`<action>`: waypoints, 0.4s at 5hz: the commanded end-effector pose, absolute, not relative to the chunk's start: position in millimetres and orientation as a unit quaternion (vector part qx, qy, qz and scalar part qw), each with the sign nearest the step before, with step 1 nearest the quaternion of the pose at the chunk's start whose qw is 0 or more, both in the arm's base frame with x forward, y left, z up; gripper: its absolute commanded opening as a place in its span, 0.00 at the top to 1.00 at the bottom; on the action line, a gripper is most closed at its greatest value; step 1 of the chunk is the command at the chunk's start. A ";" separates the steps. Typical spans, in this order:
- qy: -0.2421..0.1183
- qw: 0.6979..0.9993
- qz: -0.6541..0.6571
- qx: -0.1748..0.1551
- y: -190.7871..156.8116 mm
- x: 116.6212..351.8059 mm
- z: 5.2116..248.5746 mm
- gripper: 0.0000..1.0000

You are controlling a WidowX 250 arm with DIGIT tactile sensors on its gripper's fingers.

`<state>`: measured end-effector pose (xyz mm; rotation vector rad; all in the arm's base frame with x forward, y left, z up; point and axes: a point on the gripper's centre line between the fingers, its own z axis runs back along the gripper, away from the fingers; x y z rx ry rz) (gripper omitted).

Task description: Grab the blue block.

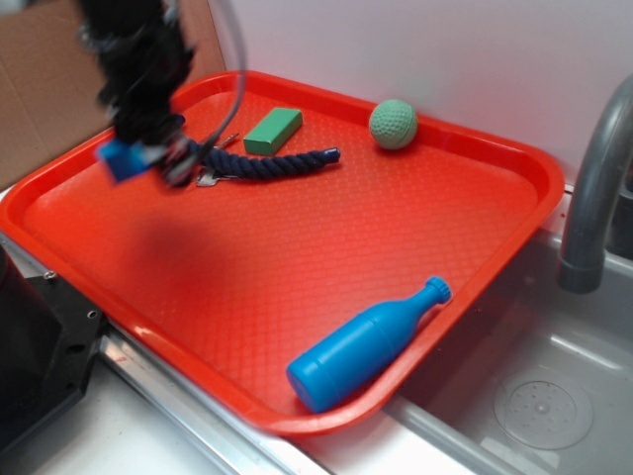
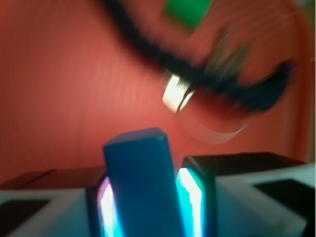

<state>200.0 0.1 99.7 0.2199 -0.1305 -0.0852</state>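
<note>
One blue block (image 2: 140, 185) clamped between the jaws, over the red tray (image 1: 297, 247).

Both jaws press the block's sides in the wrist view, so the grasp looks made. In the exterior view the gripper (image 1: 148, 158) and block hang blurred over the tray's far-left part, just left of the dark rope (image 1: 267, 163) and the green block (image 1: 273, 131); a shadow beneath them suggests they are off the tray. What remains is likely a steady hold, with care not to snag the rope.

Red tray (image 1: 514, 188): green block (image 1: 273, 131), rope (image 1: 267, 163), ball (image 1: 394, 124), blue bottle (image 1: 366, 343).
</note>
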 end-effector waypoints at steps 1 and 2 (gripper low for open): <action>-0.150 0.988 -0.003 0.026 -17.5 217.8 212.8 1.00; -0.133 0.983 0.125 0.011 -14.6 208.6 210.2 1.00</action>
